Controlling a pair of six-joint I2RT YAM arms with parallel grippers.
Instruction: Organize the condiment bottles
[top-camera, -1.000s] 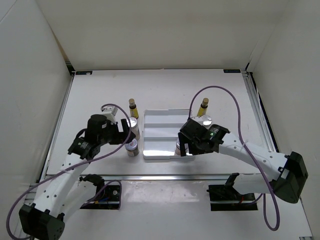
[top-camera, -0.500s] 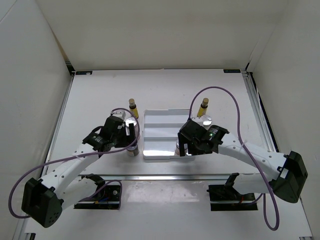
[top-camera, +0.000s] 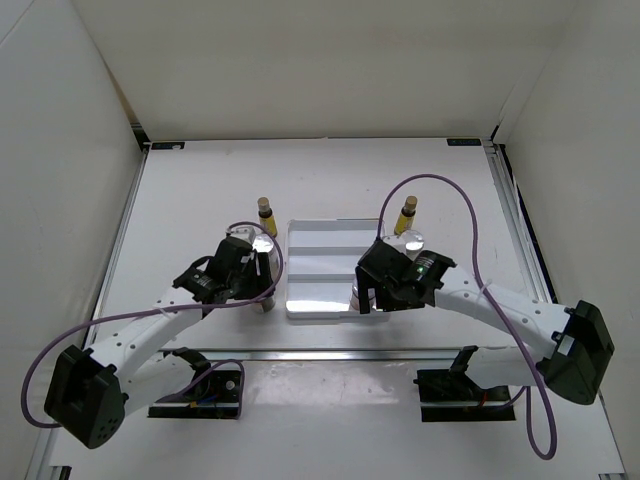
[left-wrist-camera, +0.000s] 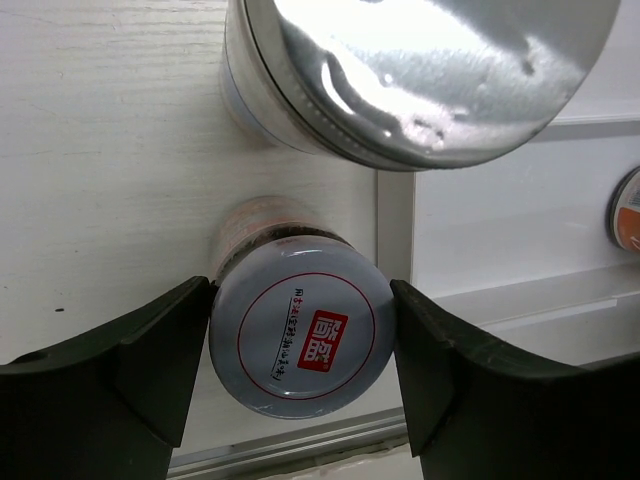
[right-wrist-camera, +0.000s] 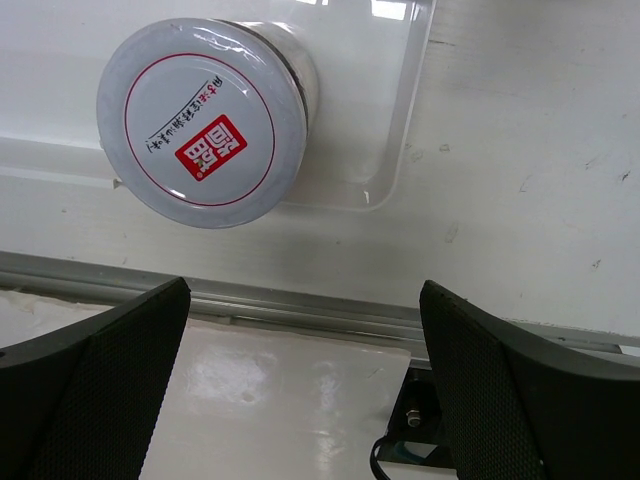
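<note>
My left gripper (left-wrist-camera: 300, 350) is shut on a stubby jar (left-wrist-camera: 294, 345) with a white lid and red logo. The jar stands on the table just left of the white stepped tray (top-camera: 322, 252). In the top view the left gripper (top-camera: 262, 285) covers most of it. A second, silver-lidded jar (left-wrist-camera: 420, 70) stands right behind it. My right gripper (right-wrist-camera: 300, 400) is open and empty, just in front of a white-lidded jar (right-wrist-camera: 205, 125) standing in the tray's front right corner (right-wrist-camera: 400, 120). Two slim yellow bottles (top-camera: 265, 210) (top-camera: 407, 213) stand behind the tray's back corners.
Another silver-lidded jar (top-camera: 412, 240) stands by the right yellow bottle. A metal rail (right-wrist-camera: 300, 305) runs along the table's near edge below the right gripper. White walls enclose the table on three sides. Purple cables loop over both arms.
My left gripper has come down over the jar left of the tray, its fingers now on the lid. The right arm has barely moved.
</note>
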